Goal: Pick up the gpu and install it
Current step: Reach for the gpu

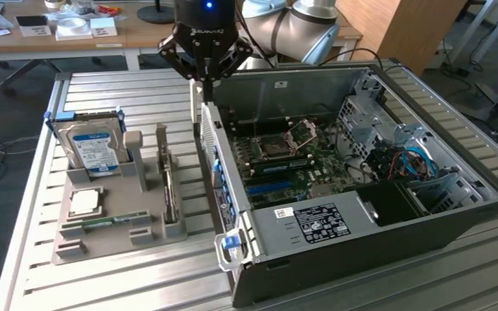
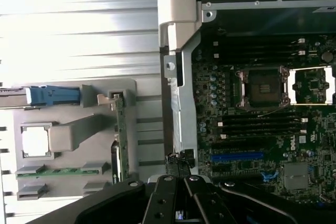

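The end effector [image 1: 204, 76] is held clenched and empty; below and beside it the gpu [image 1: 169, 188] is stood on edge, long axis level, alongside the computer case [image 1: 388, 240]

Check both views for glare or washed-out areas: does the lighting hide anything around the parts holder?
Wrist view: the slatted table is blown out to white, and the processor in the grey holder is a featureless white square. The gpu standing on edge and the motherboard read fine. Exterior view: even light, soft shadows, no strong glare.
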Controlling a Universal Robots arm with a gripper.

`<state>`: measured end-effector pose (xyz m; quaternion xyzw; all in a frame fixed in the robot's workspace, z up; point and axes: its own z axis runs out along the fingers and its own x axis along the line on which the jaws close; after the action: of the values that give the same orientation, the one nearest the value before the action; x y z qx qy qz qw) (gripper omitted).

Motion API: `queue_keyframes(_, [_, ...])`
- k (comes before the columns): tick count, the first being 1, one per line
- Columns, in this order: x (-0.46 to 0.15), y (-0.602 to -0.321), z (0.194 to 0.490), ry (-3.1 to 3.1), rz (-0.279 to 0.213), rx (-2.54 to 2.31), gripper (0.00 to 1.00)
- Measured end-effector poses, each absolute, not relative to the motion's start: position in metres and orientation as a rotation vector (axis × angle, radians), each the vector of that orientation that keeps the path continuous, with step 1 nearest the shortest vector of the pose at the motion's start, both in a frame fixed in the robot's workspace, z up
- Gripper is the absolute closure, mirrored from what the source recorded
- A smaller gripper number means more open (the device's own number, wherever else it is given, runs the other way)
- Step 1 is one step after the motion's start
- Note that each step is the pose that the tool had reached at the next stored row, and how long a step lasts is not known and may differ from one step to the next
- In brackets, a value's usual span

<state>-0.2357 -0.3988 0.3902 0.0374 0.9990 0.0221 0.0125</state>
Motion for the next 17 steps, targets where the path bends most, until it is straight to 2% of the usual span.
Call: queue_keyframes(17, [-0.265, -0.399, 0.389, 3.114, 0.069, 0.117, 0.89])
